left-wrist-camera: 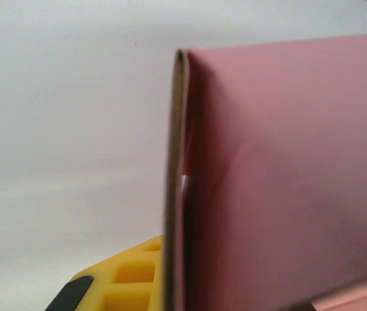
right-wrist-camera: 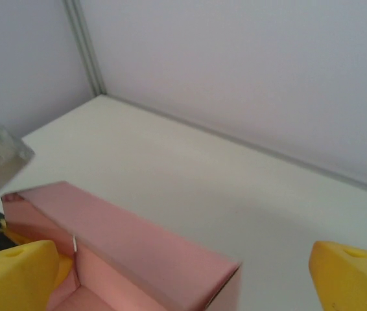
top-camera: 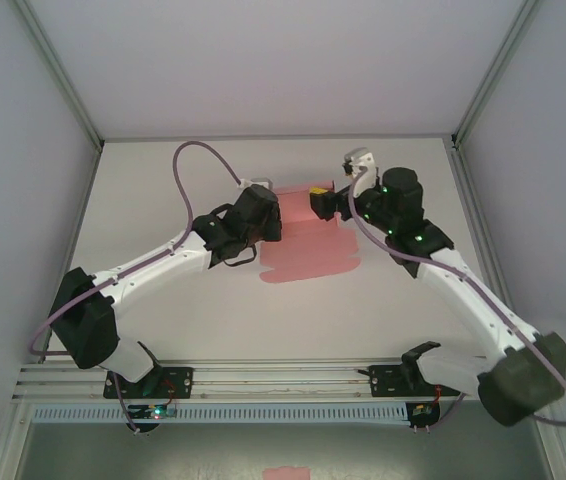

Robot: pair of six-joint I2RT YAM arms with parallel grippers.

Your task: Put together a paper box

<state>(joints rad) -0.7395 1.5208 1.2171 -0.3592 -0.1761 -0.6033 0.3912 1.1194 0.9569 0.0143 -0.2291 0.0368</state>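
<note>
paper box (top-camera: 308,250) mid-frame, wall edge upright — bare table (top-camera: 263,320) below | left gripper (top-camera: 268,218) pinching left wall | right gripper (right-wrist-camera: 183,278) spread wide over upper edge — arms angled inward

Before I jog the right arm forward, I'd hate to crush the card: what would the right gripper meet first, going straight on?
Most likely the paper box: its folded-up wall sits between the yellow fingers of the open right gripper, just ahead. Beyond lies the table, then the back wall. Depth is unclear.
</note>
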